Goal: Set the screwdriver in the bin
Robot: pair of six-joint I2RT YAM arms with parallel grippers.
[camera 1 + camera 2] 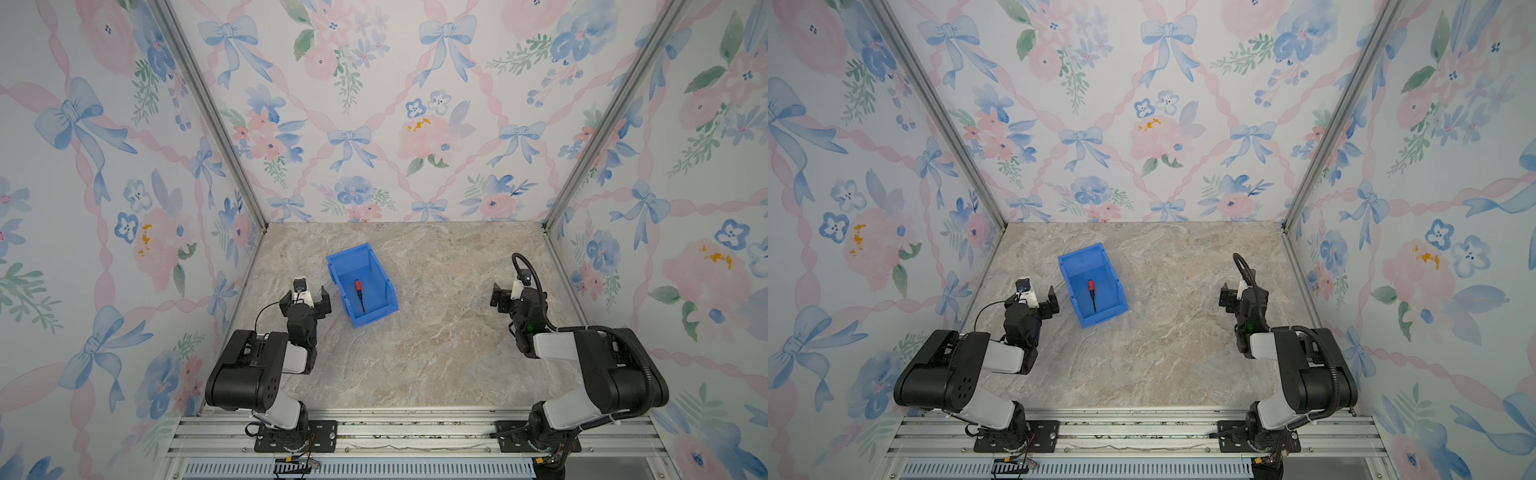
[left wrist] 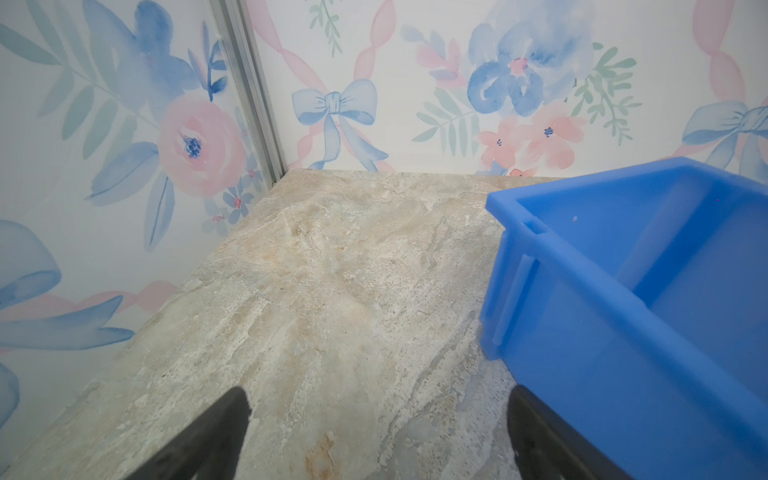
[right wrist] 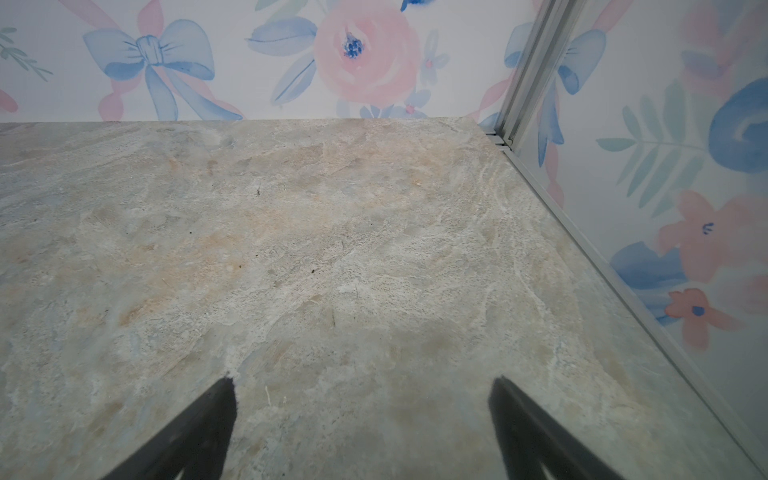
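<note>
- Since the screwdriver [image 1: 359, 294] lies flat on the floor of the bin [image 1: 348, 254], red handle toward the tall back wall and shaft toward the low front lip, you can take the placing step as done.
- Your left gripper [image 1: 306, 300] hangs just beside the bin wall that faces the left arm. Its fingers are spread and hold nothing.
- From the left wrist view, one finger sits so close to that wall that you cannot tell whether it touches.
- Your right gripper [image 3: 363, 380] is well apart from the bin, on its far side. Its fingers are released wide over the bare tabletop [image 1: 436, 332], with nothing between them.
- What remains, as I judge it, is only to draw clear. Take the left arm straight away from the bin, not along it, so the finger does not nudge the wall.
- No new grasp seems called for.
</note>
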